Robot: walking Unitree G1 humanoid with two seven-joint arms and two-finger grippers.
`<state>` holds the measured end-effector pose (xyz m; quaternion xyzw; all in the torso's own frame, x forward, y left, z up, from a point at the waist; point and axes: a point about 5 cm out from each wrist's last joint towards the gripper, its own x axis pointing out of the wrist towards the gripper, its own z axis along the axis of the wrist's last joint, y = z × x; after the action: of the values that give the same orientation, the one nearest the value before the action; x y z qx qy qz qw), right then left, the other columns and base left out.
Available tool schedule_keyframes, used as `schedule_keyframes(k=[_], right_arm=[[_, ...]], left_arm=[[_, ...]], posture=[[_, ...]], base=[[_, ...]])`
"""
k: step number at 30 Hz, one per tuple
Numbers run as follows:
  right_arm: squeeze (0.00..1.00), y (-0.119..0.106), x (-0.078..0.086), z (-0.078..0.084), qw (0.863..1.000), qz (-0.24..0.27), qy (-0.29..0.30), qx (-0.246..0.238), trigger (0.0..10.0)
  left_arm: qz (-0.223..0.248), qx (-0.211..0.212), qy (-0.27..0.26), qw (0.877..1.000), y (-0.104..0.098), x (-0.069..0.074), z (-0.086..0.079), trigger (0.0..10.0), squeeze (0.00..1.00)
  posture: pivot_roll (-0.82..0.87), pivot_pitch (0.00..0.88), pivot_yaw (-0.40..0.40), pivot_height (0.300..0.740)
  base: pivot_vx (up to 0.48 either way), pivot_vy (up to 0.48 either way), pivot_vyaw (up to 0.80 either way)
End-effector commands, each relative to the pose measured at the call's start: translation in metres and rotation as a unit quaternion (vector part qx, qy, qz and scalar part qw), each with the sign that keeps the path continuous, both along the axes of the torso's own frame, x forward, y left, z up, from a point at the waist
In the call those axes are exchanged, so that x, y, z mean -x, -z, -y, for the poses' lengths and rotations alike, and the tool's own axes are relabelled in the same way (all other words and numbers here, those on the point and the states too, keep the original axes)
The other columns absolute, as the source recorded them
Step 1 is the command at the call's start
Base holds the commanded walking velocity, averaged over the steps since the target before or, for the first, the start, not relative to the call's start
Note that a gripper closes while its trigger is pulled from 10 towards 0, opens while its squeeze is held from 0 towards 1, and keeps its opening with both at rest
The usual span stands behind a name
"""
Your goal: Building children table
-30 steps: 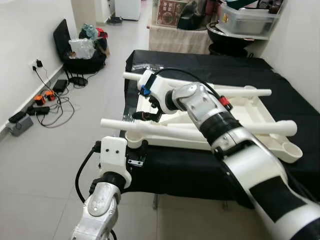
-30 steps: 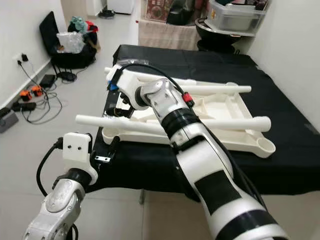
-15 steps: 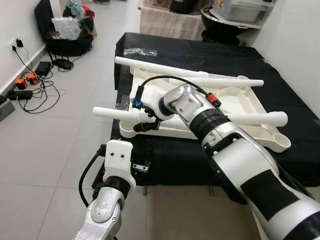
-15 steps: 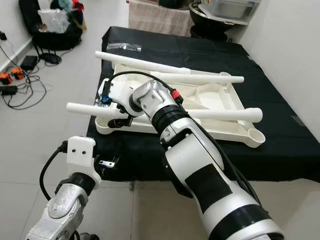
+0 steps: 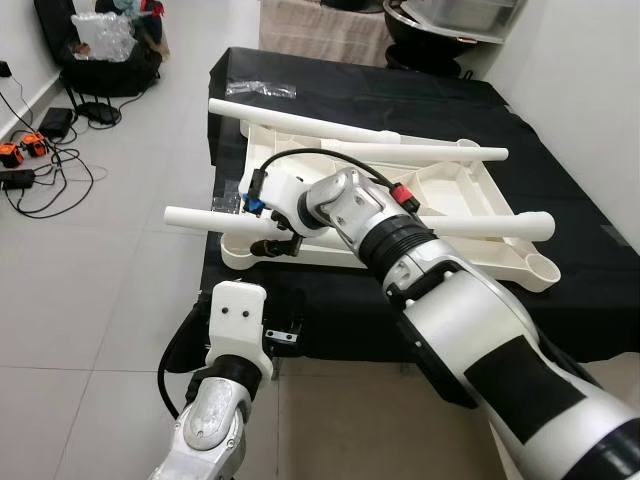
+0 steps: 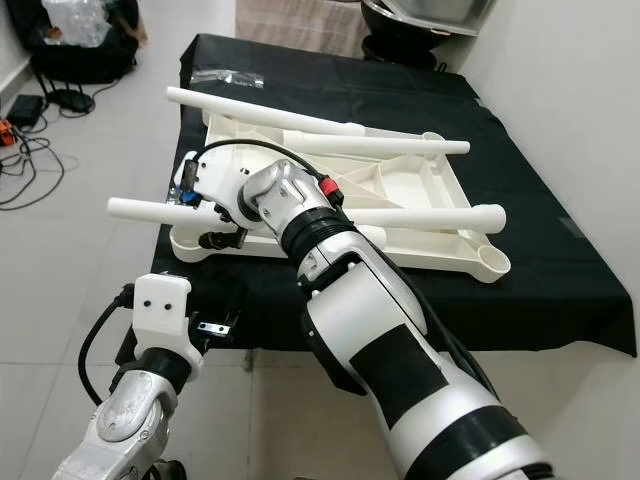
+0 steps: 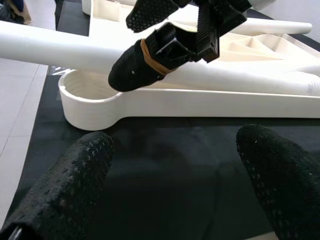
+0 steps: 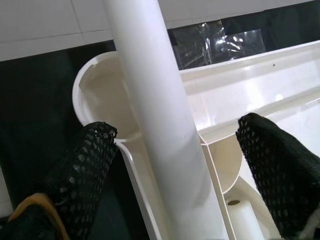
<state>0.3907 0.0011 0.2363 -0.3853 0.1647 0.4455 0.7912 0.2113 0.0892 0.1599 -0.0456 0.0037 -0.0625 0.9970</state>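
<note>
White tabletop, upside down on the black desk with loose legs across it, no legible markings; right claw released, straddling the nearest leg at the socket corner; left claw released, just above the desk near its front edge.

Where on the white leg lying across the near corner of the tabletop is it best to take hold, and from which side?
Grip the leg on its bare round shaft just outside the tabletop corner socket, coming from above with one finger on each side. The right gripper already straddles it there, open; the tube is smooth and uniform, so a hold near the socket probably eases steering its end in.
</note>
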Motion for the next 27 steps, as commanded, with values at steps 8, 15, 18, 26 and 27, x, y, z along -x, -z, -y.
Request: schedule_keyframes(k=[8, 15, 18, 26, 27], right_arm=[[0.0, 0.003, 0.006, -0.012, 1.0, -0.023, -0.013, -0.008, 10.0], [0.0, 0.001, 0.007, -0.019, 0.999, -0.018, -0.008, -0.028, 0.0], [0.0, -0.002, 0.006, -0.02, 0.999, -0.01, -0.004, -0.039, 0.0], [0.0, -0.021, 0.005, -0.027, 0.996, 0.018, 0.0, -0.088, 0.0], [0.0, -0.025, 0.005, -0.028, 0.995, 0.023, -0.001, -0.101, 0.0]], left_arm=[[0.003, 0.064, 0.004, 0.998, -0.017, 0.016, 0.024, 10.0, 0.0], [0.0, 0.069, -0.002, 0.998, -0.018, 0.017, 0.026, 10.0, 0.0], [-0.002, 0.068, -0.005, 0.998, -0.018, 0.016, 0.025, 10.0, 0.0], [-0.002, 0.065, -0.012, 0.998, -0.018, 0.014, 0.023, 10.0, 0.0], [-0.001, 0.064, -0.013, 0.998, -0.018, 0.014, 0.023, 10.0, 0.0]], posture=[[-0.1, 0.17, -0.277, 0.74], [-0.1, 0.176, -0.283, 0.74], [-0.1, 0.175, -0.285, 0.74], [-0.1, 0.16, -0.281, 0.74], [-0.1, 0.16, -0.281, 0.74]], base=[[0.0, 0.0, 0.0], [0.0, 0.0, 0.0], [0.0, 0.0, 0.0], [0.0, 0.0, 0.0], [0.0, 0.0, 0.0]])
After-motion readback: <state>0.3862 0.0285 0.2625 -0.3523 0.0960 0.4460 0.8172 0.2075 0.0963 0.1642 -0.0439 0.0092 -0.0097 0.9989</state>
